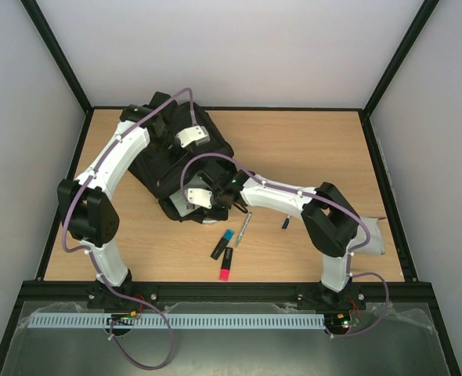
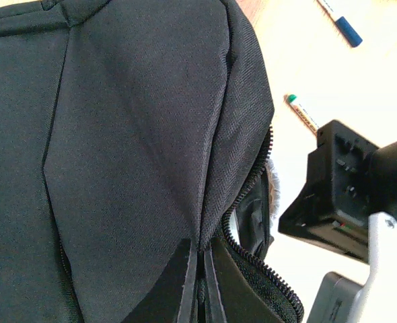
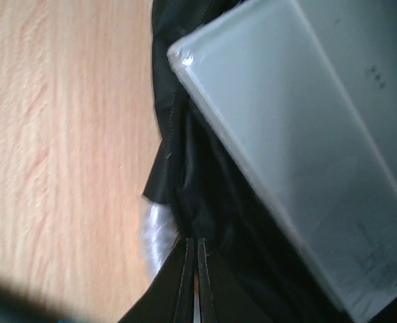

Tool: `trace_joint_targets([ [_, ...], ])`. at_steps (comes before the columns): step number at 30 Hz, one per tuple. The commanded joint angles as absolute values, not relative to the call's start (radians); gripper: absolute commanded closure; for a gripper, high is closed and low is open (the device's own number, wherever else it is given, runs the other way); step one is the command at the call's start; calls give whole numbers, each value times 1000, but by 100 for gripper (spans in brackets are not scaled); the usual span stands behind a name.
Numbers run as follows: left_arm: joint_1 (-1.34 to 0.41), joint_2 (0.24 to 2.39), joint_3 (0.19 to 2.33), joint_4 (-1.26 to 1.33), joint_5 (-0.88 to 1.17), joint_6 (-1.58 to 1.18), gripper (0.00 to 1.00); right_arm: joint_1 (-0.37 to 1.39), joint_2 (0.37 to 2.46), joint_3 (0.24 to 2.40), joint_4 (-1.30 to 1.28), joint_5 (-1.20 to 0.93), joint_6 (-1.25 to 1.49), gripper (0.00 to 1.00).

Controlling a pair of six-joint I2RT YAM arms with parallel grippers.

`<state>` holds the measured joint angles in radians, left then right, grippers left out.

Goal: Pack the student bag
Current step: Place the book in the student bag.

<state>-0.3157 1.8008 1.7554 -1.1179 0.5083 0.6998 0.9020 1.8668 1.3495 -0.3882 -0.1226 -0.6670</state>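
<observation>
The left fingers [image 2: 182,286] are pressed together on the bag [image 1: 149,172], clamped on black fabric just beside the open zip. From the way they sit, they seem to be holding that side of the opening up. The right fingers [image 3: 178,289] are also together, their tips against the dark rim of the same opening. Whether they have nipped any fabric cannot be told from the right wrist view.

The bag lies on the far left part of the wooden surface [image 1: 309,149], with the left arm reaching over it from the left and the right arm coming in at its near edge. Its zip is undone.

A flat, pale, see-through case [image 3: 299,148] sits in the mouth of the bag. Part of it is inside against the lining and one corner sticks out towards the wood. From above, its grey face shows at the bag's near edge, just beside the right wrist.

Packing looks under way but far from finished. The case appears only part-way in and needs pushing further. Four writing things lie loose on the surface near the bag:
- a slim silver pen [image 1: 243,229]
- a small blue-tipped pen [image 1: 285,223]
- a black marker [image 1: 221,246] with a cyan end
- a pink highlighter [image 1: 226,266]

None of these is in the bag or held. They are left to pack, and after that the zip is left to close.
</observation>
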Motion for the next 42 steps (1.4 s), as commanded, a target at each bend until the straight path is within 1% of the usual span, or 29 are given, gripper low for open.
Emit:
trace_joint_targets([
  [1, -314, 1769, 1778, -1139, 551, 714, 97, 913, 1932, 1418, -341, -61, -719, 96],
  [6, -315, 1771, 1774, -1133, 564, 705, 97, 929, 1982, 1418, -283, 12, -767, 97],
  [13, -317, 1761, 1767, -1134, 564, 706, 97, 931, 2062, 1482, -211, 123, -772, 99],
  [16, -319, 1753, 1757, -1135, 566, 706, 97, 930, 2074, 1487, -112, 185, -747, 99],
  [21, -319, 1741, 1739, -1137, 567, 706, 97, 932, 2112, 1518, -18, 239, -680, 99],
  [25, -319, 1734, 1728, -1139, 567, 707, 97, 936, 2161, 1504, 95, 329, -699, 99],
  [27, -318, 1732, 1725, -1140, 568, 708, 97, 937, 2176, 1471, 199, 406, -713, 99],
  [30, -318, 1732, 1722, -1141, 569, 706, 97, 937, 2197, 1445, 310, 454, -731, 99],
  [36, -318, 1730, 1709, -1140, 569, 706, 97, 939, 2194, 1435, 265, 440, -710, 99],
  [42, -318, 1730, 1707, -1133, 558, 701, 97, 940, 2106, 1407, 142, 414, -631, 99],
])
